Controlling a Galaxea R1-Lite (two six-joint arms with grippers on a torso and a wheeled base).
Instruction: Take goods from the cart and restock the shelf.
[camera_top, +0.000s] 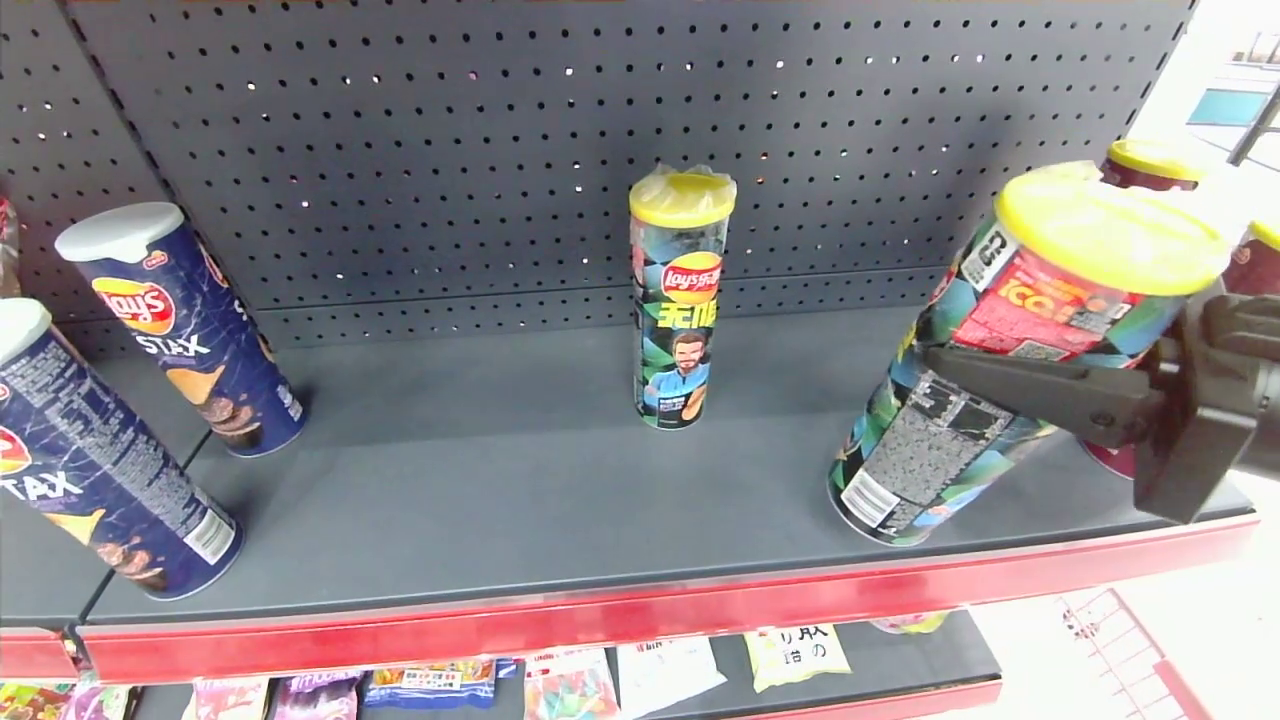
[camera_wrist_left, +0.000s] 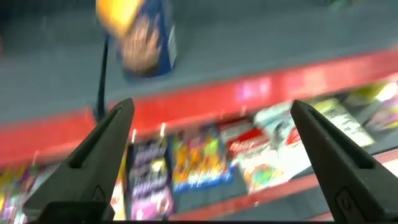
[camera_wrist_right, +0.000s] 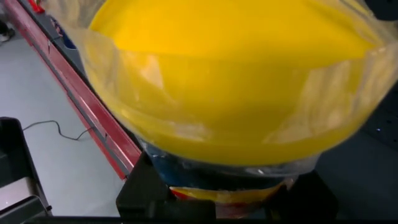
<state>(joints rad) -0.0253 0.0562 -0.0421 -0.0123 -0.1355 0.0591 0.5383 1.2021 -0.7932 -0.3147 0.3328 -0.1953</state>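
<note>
My right gripper (camera_top: 1010, 370) is shut on a tall chip can (camera_top: 1060, 300) with a yellow lid (camera_top: 1110, 235). It holds the can tilted over the right end of the grey shelf (camera_top: 520, 490), base low near the front edge. In the right wrist view the yellow lid (camera_wrist_right: 230, 68) looms above the gripper (camera_wrist_right: 224, 193). A matching can (camera_top: 680, 310) stands upright mid-shelf by the pegboard. My left gripper (camera_wrist_left: 211, 155) is open and holds nothing, in front of the red shelf edge (camera_wrist_left: 249, 90), below a blue can (camera_wrist_left: 146, 37).
Two blue cans (camera_top: 185, 325) (camera_top: 95, 470) stand at the shelf's left. Red cans with yellow lids (camera_top: 1150, 165) stand behind the held can. Snack bags (camera_top: 560, 685) fill the shelf below. A red lip (camera_top: 600, 615) runs along the front.
</note>
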